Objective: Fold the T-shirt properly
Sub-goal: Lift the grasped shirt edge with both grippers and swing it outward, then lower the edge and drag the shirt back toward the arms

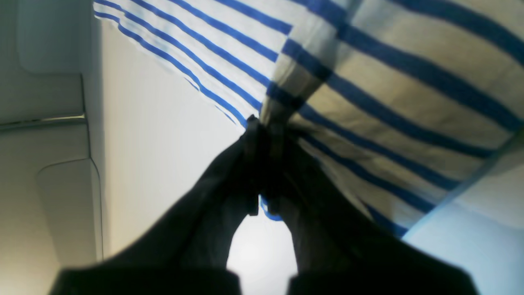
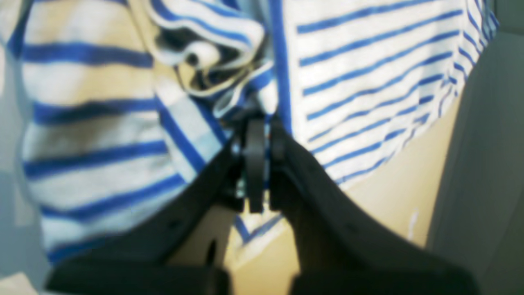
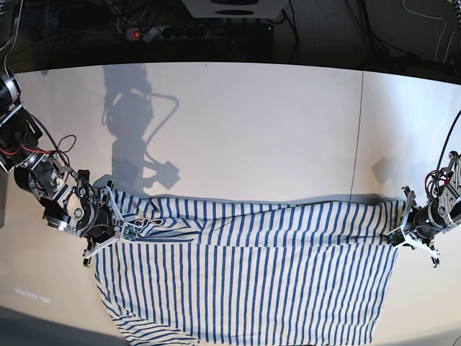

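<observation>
Pale wall or panel fills the left-wrist background, out of focus. Left gripper (image 1: 262,164) clenched on a bunched fold of shirt (image 1: 393,90); a sliver of blue stripe shows pinched low between the jaws. Cloth fans up and away from the pinch, taut near it, slack further off. Reads as thin, light jersey, no stiffness.

Right wrist: beige surface below, grey wall to the right. Right gripper (image 2: 258,164) clamped on a seam of the shirt (image 2: 368,73), with a crumpled wad of cloth just above the jaws (possibly sleeve or shoulder, too blurred to say). Soft stuff, gathers readily, so a pinch likely takes several layers at once.

Base view: white table (image 3: 252,122), dark cabling behind. Shirt (image 3: 245,281) stretched wide between right gripper (image 3: 124,234) at the view's left and left gripper (image 3: 395,238) at the view's right. The upper edge runs nearly straight between them; the body hangs toward the near table edge and out of frame.

Judgement: little weight, some stretch, low slip risk in closed jaws. Best holds are seams and corners, held level to keep the layers square.
</observation>
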`<state>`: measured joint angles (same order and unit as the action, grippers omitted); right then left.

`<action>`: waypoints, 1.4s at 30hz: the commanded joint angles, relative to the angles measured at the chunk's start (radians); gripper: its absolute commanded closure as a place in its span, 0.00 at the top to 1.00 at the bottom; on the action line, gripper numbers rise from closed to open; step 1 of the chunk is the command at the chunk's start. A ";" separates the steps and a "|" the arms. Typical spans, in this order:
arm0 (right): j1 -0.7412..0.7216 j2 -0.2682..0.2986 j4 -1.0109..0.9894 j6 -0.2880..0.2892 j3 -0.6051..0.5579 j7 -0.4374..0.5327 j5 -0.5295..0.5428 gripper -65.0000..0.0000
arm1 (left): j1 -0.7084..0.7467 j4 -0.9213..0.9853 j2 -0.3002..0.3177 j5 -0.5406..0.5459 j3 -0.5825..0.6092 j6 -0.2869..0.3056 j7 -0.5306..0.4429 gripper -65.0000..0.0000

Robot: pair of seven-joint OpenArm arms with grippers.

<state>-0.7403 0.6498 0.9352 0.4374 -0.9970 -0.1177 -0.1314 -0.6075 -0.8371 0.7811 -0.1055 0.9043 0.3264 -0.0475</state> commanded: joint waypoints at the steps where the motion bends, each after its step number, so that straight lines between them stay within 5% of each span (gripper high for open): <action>1: -0.032 0.024 0.002 0.061 0.012 0.006 -0.004 0.00 | -0.030 -0.002 0.017 0.003 -0.009 -0.028 -0.013 0.00; 9: -0.032 0.048 0.000 0.060 0.012 0.010 -0.003 0.00 | -0.041 0.002 0.017 0.004 -0.009 -0.064 -0.016 0.15; 14: -0.032 0.048 0.000 0.060 0.012 0.014 0.001 0.00 | -0.041 0.002 0.017 0.004 -0.009 -0.065 -0.016 0.15; 17: -0.032 0.048 0.000 0.059 0.012 0.055 0.001 0.03 | -0.041 0.002 0.017 0.013 -0.009 -0.065 -0.015 0.24; 20: -0.032 0.048 0.000 0.059 0.012 0.069 0.036 0.56 | -0.041 -0.001 0.017 0.048 -0.009 -0.089 0.001 0.30; 22: -0.033 0.048 0.001 0.059 0.012 0.069 0.090 0.68 | -0.041 -0.011 0.017 0.095 -0.009 -0.183 0.044 0.30; 25: -0.032 0.048 0.001 0.056 0.027 0.069 0.135 0.68 | -0.048 -0.047 0.017 0.155 -0.009 -0.365 0.149 0.30; 31: -0.032 0.042 0.001 0.057 0.154 0.068 0.272 0.68 | -0.091 -0.150 0.017 0.294 -0.021 -0.371 0.268 0.30; 38: -0.032 0.034 0.000 0.062 0.293 -0.037 0.550 0.67 | -0.083 -0.213 -0.006 0.532 -0.190 -0.354 0.405 0.29; 40: -0.029 0.022 0.000 0.065 0.301 -0.076 0.623 0.46 | -0.072 -0.211 -0.026 0.591 -0.237 -0.339 0.428 0.20; 42: -0.023 0.002 -0.007 0.064 0.303 -0.095 0.629 0.06 | -0.062 -0.201 -0.051 0.624 -0.255 -0.337 0.433 0.07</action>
<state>-0.7341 0.6395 0.9222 0.4374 -0.7078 -0.2302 0.4919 -0.6437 -1.0306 0.7162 0.5175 0.6594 -0.0132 0.3977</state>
